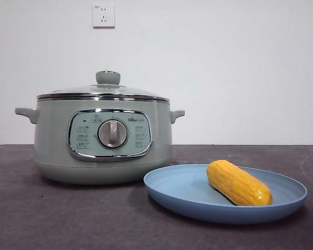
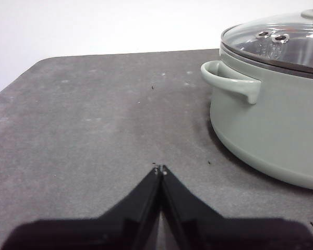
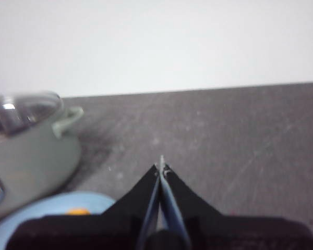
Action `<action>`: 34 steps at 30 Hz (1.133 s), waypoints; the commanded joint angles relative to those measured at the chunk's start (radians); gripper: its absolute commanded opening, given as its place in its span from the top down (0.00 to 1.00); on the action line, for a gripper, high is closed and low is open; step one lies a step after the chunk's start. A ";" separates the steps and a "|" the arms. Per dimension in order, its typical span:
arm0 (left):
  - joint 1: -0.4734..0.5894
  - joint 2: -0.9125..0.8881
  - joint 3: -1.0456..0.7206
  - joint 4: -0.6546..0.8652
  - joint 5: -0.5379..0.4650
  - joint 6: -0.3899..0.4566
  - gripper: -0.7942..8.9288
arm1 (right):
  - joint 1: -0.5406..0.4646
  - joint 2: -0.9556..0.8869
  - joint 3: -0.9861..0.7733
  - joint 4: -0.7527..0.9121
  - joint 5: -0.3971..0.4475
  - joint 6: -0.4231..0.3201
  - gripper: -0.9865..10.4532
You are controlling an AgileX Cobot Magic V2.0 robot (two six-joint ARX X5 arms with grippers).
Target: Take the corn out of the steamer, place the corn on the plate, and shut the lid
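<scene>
— Corn [image 1: 238, 183] first: where does it lie?

— On the plate [image 1: 182, 194], slantwise, toward the side away from the steamer [image 1: 52, 140]. It touches the plate's floor and reaches the near rim. From the right wrist camera only a small orange bit of it shows [image 3: 79, 211], on the plate's pale blue edge [image 3: 52, 208], below and to one side of the right gripper [image 3: 161, 167].

— And the pot?

— Steamer standing on the dark table [image 1: 41, 219], just behind the plate. The lid [image 1: 101, 90] is on it, seated level in the chrome rim, green knob upright on top. The dial faces the front camera.

— How do the grippers stand?

— Right gripper: jaws pressed together, nothing between them, held over bare table. The steamer is off to its side, near but not touching; one handle shows, blurred.

— Left one?

— Left gripper [image 2: 160, 171] likewise pressed together and holding nothing, tips meeting at a point above the table. The steamer sits ahead of it and to one side, apart from the tips, its handle [image 2: 230, 80] turned toward the gripper and the glass lid visible above

— Neither arm in the front view?

— Neither
</scene>
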 commanded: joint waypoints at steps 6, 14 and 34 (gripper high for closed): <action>0.003 -0.002 -0.014 0.005 -0.001 -0.010 0.92 | -0.001 -0.044 -0.092 -0.064 0.000 -0.007 0.91; 0.003 -0.002 -0.014 0.004 -0.001 -0.010 0.92 | 0.000 -0.044 -0.092 -0.072 -0.002 0.003 0.91; 0.003 -0.002 -0.014 0.004 -0.001 -0.010 0.92 | 0.000 -0.044 -0.092 -0.072 -0.002 0.004 0.91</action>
